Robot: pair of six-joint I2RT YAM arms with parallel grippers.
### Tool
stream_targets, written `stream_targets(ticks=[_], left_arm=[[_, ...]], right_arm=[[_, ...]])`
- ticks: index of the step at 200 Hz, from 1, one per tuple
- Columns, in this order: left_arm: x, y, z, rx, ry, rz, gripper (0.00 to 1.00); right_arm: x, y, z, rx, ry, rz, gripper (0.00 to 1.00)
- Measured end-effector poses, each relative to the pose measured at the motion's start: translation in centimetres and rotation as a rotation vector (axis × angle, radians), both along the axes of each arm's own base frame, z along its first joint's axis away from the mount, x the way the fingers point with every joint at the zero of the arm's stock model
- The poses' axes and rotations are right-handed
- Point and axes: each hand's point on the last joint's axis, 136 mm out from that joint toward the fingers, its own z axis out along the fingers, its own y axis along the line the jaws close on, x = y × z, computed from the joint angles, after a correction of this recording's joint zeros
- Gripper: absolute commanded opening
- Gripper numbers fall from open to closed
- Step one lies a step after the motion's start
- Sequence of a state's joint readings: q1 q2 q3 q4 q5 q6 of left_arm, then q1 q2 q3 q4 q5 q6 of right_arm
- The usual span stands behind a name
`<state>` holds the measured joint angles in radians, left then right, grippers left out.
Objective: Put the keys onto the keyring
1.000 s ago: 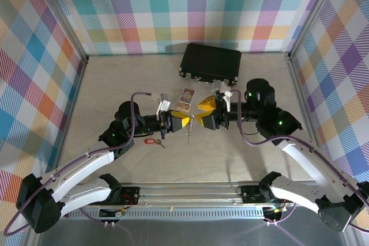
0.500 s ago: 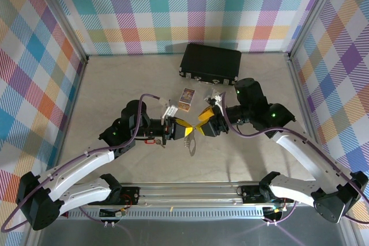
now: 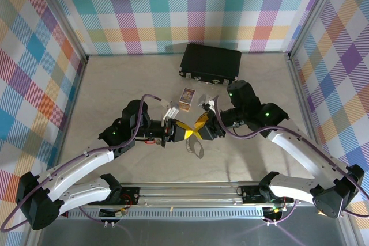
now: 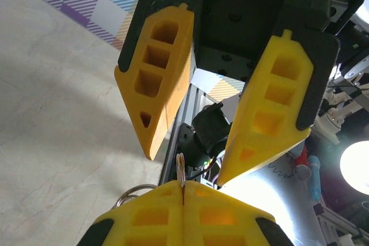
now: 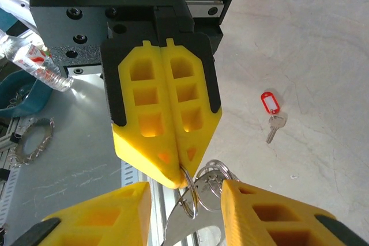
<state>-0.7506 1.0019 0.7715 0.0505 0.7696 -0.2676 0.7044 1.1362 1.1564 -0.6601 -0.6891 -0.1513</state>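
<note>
Two arms meet mid-desk (image 3: pixel 115 84) from above: left end effector (image 3: pixel 189 133) pinching the keyring (image 3: pixel 196 147), right end effector (image 3: pixel 199 130) spread around it. Left wrist: fingers (image 4: pixel 144 217) pressed together on the keyring. Right wrist: keys (image 5: pixel 272 110) lying on the desk, well apart.

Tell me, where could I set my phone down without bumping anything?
Roomiest: the bare table back left, between the left wall and the black case. Another strip lies in front, between the keyring and the near rail. Crowded: the middle, where both arms meet near the card and the keys.
</note>
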Motion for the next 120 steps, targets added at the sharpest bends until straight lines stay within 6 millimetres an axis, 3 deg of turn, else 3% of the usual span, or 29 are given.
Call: stream_targets(ticks=[97, 120], left_arm=[[-0.18, 0.01, -0.16, 0.006, 0.004, -0.007, 0.0], [-0.2, 0.03, -0.18, 0.009, 0.008, -0.007, 0.0]], right_arm=[[-0.13, 0.11, -0.32, -0.021, -0.006, 0.012, 0.02], [-0.13, 0.07, -0.36, -0.024, -0.006, 0.011, 0.0]])
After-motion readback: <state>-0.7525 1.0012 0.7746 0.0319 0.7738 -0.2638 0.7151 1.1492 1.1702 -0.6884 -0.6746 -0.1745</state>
